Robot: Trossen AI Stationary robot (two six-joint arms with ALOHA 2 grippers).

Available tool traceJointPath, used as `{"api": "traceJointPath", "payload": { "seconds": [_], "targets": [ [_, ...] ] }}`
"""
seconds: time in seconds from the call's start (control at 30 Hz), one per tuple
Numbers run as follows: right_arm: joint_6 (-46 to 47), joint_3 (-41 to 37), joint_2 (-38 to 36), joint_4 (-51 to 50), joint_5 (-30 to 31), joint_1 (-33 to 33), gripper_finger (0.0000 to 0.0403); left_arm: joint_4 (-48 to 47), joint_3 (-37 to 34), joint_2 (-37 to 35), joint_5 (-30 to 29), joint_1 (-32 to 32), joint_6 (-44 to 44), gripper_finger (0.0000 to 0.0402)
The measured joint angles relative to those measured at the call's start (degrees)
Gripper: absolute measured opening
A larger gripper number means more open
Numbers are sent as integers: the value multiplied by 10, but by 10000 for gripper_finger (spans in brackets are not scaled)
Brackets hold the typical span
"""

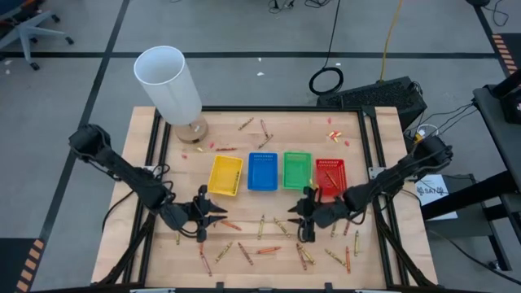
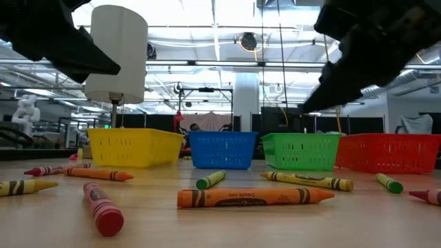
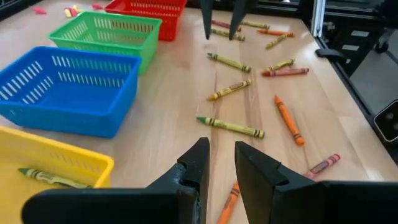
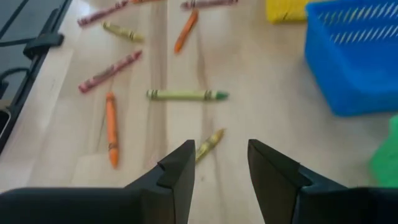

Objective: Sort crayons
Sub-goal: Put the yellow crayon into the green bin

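Crayons lie scattered over the near half of the wooden table (image 1: 244,268), among them an orange one (image 2: 255,198) and a red one (image 2: 102,208). Behind them stands a row of trays: yellow (image 1: 225,174), blue (image 1: 262,171), green (image 1: 297,169) and red (image 1: 330,173). A green crayon (image 3: 46,177) lies in the yellow tray. My left gripper (image 3: 219,167) hovers nearly closed, near the yellow tray, above an orange crayon (image 3: 229,202). My right gripper (image 4: 214,165) hovers open in front of the green tray, a yellowish crayon (image 4: 208,144) just ahead of its fingers. Neither holds anything.
A white cylinder on a round wooden foot (image 1: 171,85) stands at the far left. A few crayons (image 1: 264,130) and pink scraps (image 1: 334,134) lie behind the trays. Black rails (image 1: 378,163) run along the table's sides.
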Motion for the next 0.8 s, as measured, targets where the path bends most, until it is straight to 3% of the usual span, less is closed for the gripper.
{"api": "traceJointPath", "payload": {
  "seconds": [0.33,0.57,0.8],
  "targets": [
    [56,0,49,13,34,49,132,64,0,44,-35,2,1,74],
    [56,3,101,80,72,70,132,81,0,47,-64,2,1,74],
    [68,77,164,31,122,85,132,86,0,47,-74,2,2,74]
  ]
}}
